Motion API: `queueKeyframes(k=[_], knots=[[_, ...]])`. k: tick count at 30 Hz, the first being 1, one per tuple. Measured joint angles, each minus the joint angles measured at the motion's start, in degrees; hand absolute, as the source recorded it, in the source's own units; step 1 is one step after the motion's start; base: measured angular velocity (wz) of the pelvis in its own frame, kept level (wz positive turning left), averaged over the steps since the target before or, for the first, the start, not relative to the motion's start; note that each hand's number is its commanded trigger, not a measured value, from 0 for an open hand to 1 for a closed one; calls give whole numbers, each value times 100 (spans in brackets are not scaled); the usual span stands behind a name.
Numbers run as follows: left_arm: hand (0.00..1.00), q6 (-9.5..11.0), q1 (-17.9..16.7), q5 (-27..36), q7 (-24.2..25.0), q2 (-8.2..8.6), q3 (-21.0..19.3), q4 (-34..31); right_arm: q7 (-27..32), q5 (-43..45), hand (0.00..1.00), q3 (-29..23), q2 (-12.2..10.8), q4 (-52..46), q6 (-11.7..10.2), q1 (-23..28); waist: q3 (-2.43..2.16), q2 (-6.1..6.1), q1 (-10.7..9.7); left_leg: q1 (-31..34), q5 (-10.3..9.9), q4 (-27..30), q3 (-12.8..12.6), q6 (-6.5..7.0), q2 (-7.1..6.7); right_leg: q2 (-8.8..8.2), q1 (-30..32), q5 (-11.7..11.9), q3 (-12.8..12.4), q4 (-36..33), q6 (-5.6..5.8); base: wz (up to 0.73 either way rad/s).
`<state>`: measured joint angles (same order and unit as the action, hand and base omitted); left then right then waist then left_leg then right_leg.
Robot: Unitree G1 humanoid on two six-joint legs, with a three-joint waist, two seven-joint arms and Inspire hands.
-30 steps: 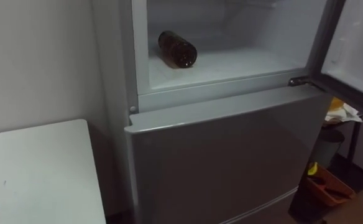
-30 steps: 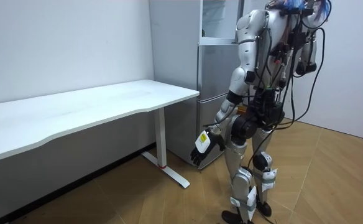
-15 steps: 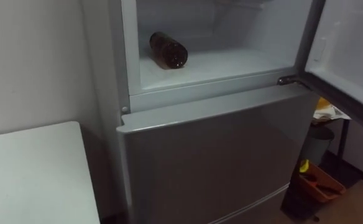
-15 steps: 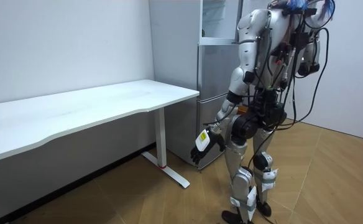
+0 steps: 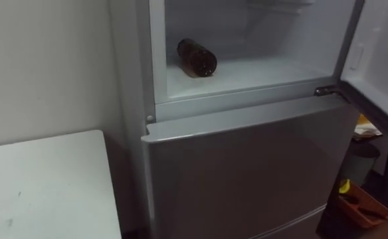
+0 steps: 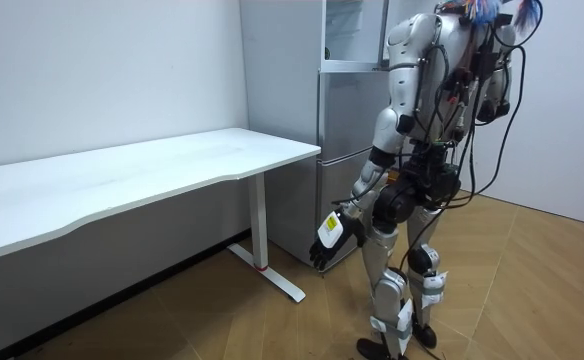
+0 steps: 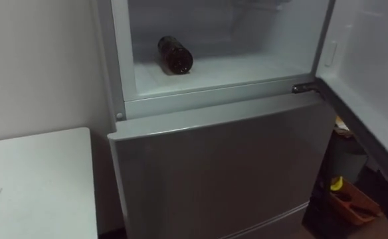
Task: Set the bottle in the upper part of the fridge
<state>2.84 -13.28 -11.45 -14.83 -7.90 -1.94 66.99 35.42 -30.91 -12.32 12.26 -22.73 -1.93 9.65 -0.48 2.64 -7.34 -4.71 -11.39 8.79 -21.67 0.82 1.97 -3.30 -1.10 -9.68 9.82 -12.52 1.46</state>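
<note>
While the bottle (image 5: 196,57) stays lying in the fridge (image 5: 234,101), my left hand (image 6: 330,232) hangs loose and empty, but I'm not done.

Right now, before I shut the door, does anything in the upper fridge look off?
The bottle lies on its side on the upper fridge's floor, near the left wall, base toward us, not upright; it might roll. The upper door stands open. No spill or damage shows.
</note>
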Motion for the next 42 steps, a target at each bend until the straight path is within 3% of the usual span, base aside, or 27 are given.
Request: queueKeyframes(k=[16,22,31,42], knots=[[0,-46,37,-1,31,6,13,3,-547,85,0,47,7,-66,0,-2,50,11,154,39,1,-9,152,-9,1,5,-97,7,143,135,2,5],[0,-46,71,-4,32,16,10,3,-874,500,0,49,34,-114,0,-37,27,-25,266,57,-7,-15,170,-29,28,29,-117,14,160,175,-9,1],[0,-46,160,-4,43,23,11,-11,-1368,648,0,116,50,-121,0,-63,54,4,438,48,-17,-19,252,-45,38,38,-178,14,197,190,-9,6],[0,-44,182,-4,40,29,11,-12,-1693,671,0,157,51,-122,0,-64,31,-34,463,52,-17,-7,298,-46,35,39,-188,14,193,187,-9,1]])
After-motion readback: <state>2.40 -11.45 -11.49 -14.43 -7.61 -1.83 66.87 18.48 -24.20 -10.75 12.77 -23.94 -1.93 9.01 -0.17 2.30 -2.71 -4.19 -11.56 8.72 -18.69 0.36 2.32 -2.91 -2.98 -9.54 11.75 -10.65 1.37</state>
